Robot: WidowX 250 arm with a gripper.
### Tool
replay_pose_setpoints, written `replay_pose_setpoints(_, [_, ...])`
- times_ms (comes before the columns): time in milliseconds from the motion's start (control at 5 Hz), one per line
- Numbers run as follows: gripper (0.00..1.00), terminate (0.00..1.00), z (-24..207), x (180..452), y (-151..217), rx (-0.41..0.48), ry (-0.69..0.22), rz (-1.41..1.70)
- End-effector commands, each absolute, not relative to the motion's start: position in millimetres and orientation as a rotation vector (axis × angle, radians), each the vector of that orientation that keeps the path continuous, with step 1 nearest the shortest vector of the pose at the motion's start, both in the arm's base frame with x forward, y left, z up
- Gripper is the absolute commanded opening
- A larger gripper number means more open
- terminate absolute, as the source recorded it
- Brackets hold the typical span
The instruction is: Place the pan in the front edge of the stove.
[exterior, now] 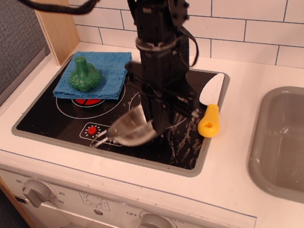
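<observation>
End effector (156,126) clamped on pan (131,129) rim, held tilted over stove (46,124) front, lower centre frame. Risk: tilted release lets it roll off the rim.

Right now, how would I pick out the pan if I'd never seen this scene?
Find the black stove set in the white counter. Near its front edge, under the dark gripper, hangs the pan: a shiny steel bowl, tilted, the only bare-metal thing, unlike the blue cloth or yellow-handled spatula.
</observation>
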State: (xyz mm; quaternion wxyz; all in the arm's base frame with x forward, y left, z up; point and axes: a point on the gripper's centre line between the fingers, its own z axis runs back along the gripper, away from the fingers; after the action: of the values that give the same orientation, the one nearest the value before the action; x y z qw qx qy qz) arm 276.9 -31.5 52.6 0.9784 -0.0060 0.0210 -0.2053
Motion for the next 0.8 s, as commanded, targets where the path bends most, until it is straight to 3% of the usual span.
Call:
replay_pose_setpoints(0, [1.0,0.0,60,273,-43,0.023,0.023,-0.436])
replay_pose_setpoints(200, [1.0,0.0,65,273,-46,0.021,-0.002,-0.453])
replay_pose_setpoints(600, [1.0,0.0,108,283,-25,0.06,-0.161,-0.271])
